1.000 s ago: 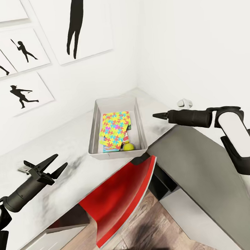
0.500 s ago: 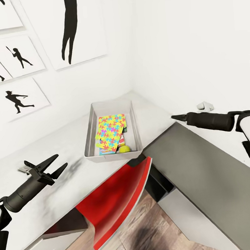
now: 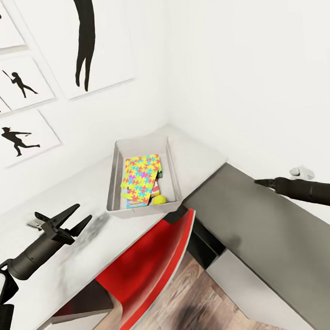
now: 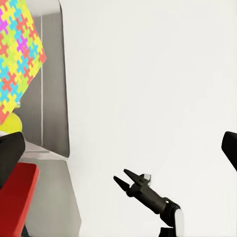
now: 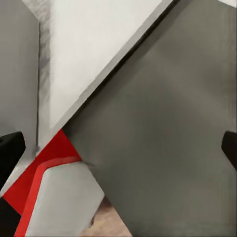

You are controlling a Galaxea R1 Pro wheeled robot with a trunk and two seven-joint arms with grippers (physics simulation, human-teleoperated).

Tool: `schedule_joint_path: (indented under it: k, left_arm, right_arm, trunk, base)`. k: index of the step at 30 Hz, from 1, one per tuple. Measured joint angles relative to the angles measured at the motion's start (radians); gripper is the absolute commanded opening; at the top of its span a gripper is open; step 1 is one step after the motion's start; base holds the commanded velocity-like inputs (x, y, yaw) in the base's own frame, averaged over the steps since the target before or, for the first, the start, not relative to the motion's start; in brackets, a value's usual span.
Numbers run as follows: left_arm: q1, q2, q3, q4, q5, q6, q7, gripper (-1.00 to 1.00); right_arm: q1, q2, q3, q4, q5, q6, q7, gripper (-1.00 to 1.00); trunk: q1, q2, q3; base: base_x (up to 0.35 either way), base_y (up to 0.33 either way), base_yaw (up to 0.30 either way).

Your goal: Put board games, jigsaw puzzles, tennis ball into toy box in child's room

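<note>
The light grey toy box (image 3: 113,181) stands on the table's light top (image 3: 196,153), near the corner of the child's room. A multicoloured jigsaw puzzle (image 3: 140,175) lies on top inside it, with the tennis ball (image 3: 159,200) at its near end. Edges of a board game (image 3: 157,186) peek out from under the puzzle. My left gripper (image 3: 84,211) hovers open over the table, left of the box. My right gripper (image 3: 257,181) hangs over the dark grey section (image 3: 258,227), well right of the box; the left wrist view shows it (image 4: 123,176) open and empty. The bed is out of view.
A red chair (image 3: 152,259) is tucked under the desk just in front of the toy box. Black silhouette pictures (image 3: 85,42) hang on the white wall behind. Wood-plank floor (image 3: 194,305) shows below, between the chair and the white cabinet fronts (image 3: 242,282).
My right gripper has drawn back to the right, from beside the toy box to over the dark grey section. The camera has turned a little. The left gripper holds its place.
</note>
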Motion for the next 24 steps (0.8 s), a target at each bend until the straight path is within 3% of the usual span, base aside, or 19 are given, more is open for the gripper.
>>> schedule_joint_path:
  k: [2, 8, 16, 24]
  left_arm:
    - [0.0, 0.0, -0.012, -0.001, 0.002, 0.001, -0.016, 1.0]
    - [-0.002, -0.001, -0.048, -0.001, 0.002, 0.002, -0.084, 1.0]
    - [-0.008, 0.0, -0.082, -0.001, 0.002, 0.003, -0.146, 1.0]
    - [-0.03, -0.001, -0.154, -0.001, 0.001, 0.001, -0.154, 1.0]
  right_arm:
    - [0.06, -0.005, -0.019, 0.0, 0.002, 0.0, 0.001, 1.0]
    - [0.13, -0.01, -0.039, 0.0, 0.002, 0.0, 0.004, 1.0]
    - [0.16, -0.007, -0.045, 0.0, 0.005, 0.0, 0.011, 1.0]
    - [0.178, -0.002, -0.043, 0.0, 0.009, 0.0, 0.013, 1.0]
  trunk:
    - [0.0, 0.0, 0.003]
    - [0.0, 0.0, 0.013]
    - [0.0, 0.0, 0.025]
    - [0.0, 0.0, 0.038]
  base:
    - [0.0, 0.0, -0.088]
    - [0.0, 0.0, -0.088]
    - [0.0, 0.0, -0.087]
    - [0.0, 0.0, -0.087]
